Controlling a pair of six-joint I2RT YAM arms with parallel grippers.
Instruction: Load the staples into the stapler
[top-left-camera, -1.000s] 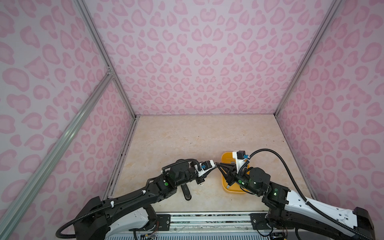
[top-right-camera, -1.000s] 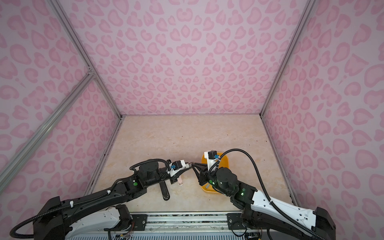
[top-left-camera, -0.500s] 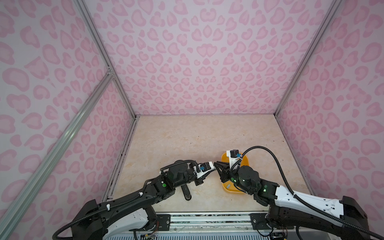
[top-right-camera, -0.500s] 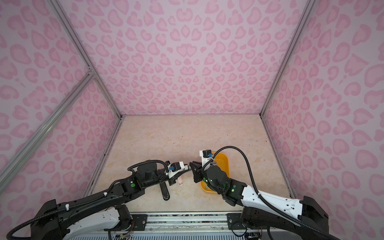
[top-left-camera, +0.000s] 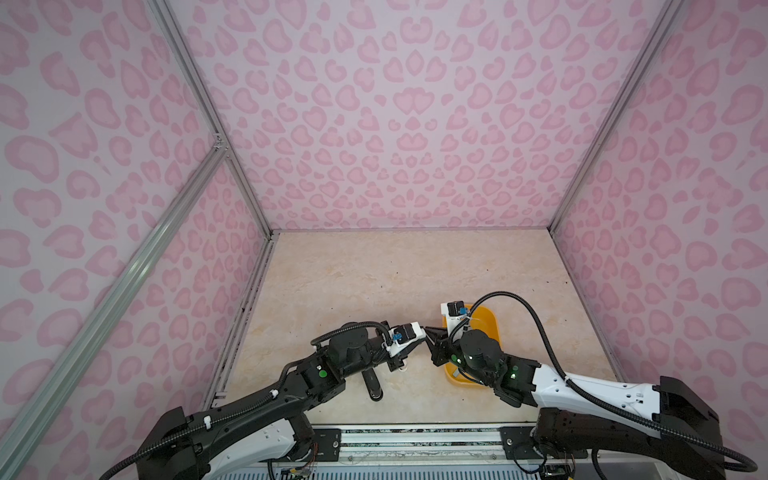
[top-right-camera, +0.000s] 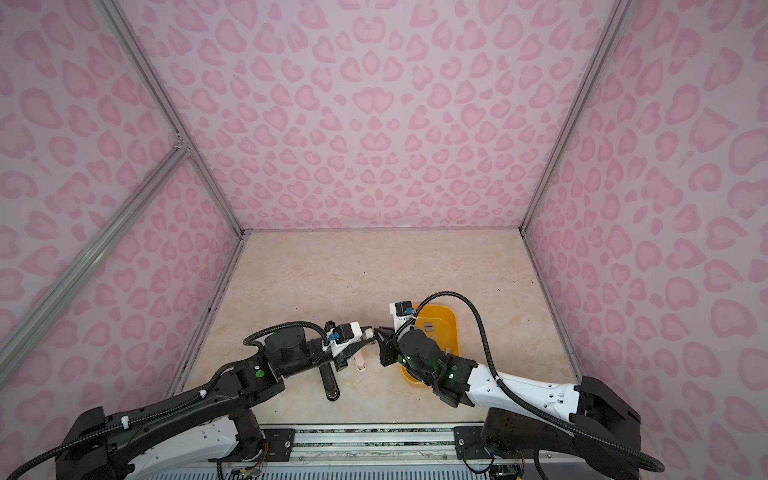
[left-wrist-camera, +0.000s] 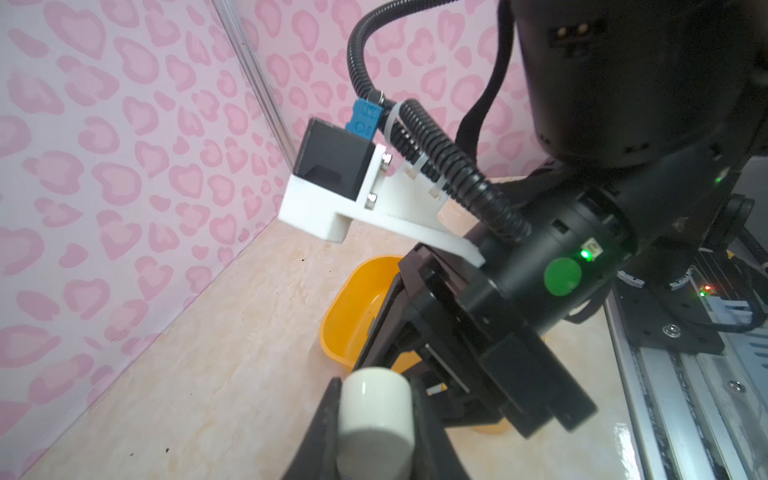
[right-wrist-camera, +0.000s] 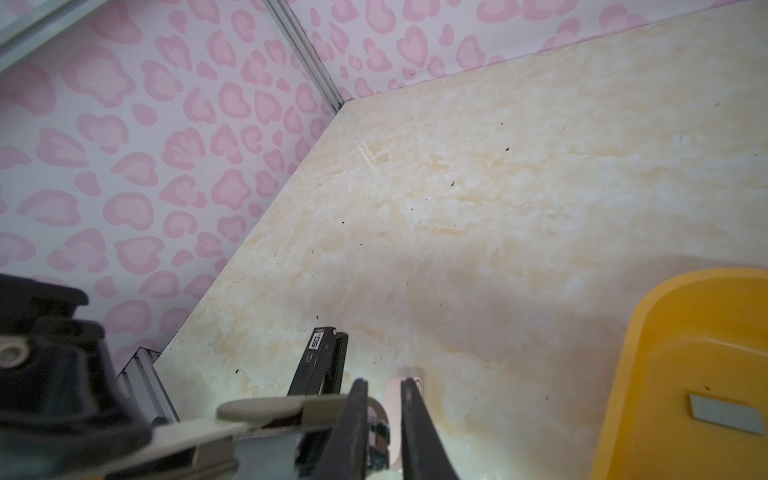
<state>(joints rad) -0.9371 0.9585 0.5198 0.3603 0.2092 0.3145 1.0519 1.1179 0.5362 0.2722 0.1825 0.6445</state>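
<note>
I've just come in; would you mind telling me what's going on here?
The left gripper is shut on a white stapler, holding it out towards the other arm. The right gripper, its jaws nearly together, is right beside that stapler; whether it pinches a staple strip is unclear. Staples lie in the orange tray, while a black stapler and a pink stapler lie on the table.
</note>
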